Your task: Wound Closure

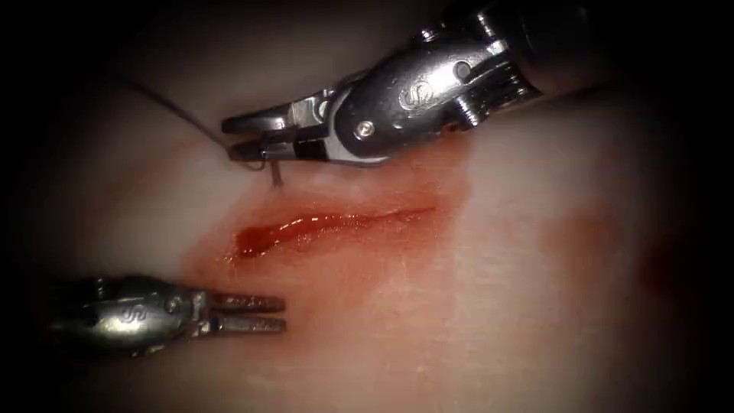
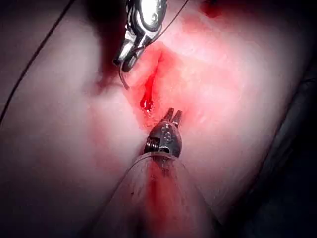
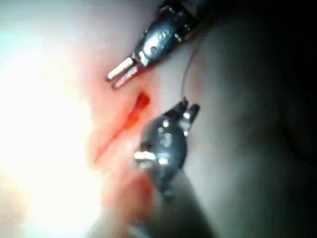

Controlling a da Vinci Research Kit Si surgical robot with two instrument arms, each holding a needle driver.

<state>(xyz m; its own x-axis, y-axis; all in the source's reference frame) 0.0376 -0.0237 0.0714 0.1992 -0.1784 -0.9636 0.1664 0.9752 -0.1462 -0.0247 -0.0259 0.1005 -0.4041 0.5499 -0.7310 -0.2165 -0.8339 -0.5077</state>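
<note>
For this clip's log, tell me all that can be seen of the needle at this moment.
The needle is a thin, dark, curved wire, apparently metal. The right end effector has it at its parted jaws, above the cut in the endoscope view. A short curved length hangs from the jaws toward the tissue; whether its tip touches the surface cannot be told. Thread runs off to the left. The left wrist view shows the same hanging curve.

My right tool [image 1: 248, 138]: jaws parted at the needle [image 1: 274, 174] above the cut [image 1: 329, 224]
My left tool [image 1: 264, 314]: jaws slightly parted, holding nothing
Thread [image 1: 180, 111]: trailing toward the tissue's [image 1: 497, 306] upper-left
</note>
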